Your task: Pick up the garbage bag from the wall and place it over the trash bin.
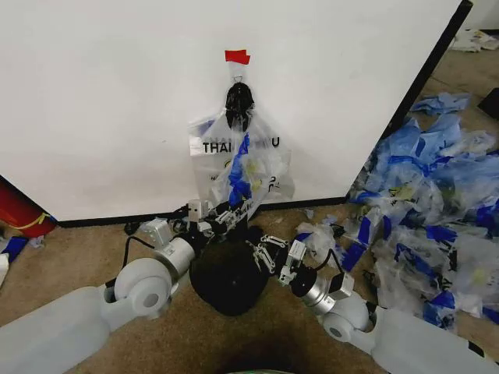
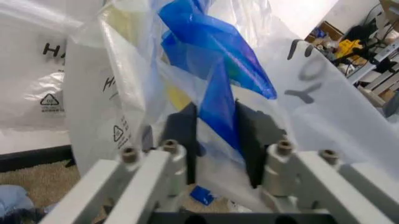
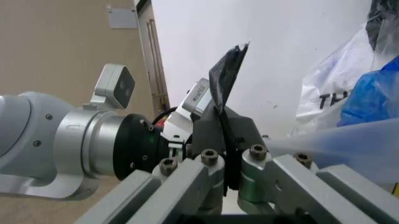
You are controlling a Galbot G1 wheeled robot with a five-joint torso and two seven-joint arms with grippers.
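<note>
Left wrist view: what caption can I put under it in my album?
Left gripper closing on a blue fold of the hanging garbage bag.

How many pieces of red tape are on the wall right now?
1. The red tape sits on the wall just above the hook holding the garbage bag. More could be hidden behind the bag.

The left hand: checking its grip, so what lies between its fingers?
In the left wrist view, a blue fold of the garbage bag and its clear plastic run between the left hand's black fingers.
</note>
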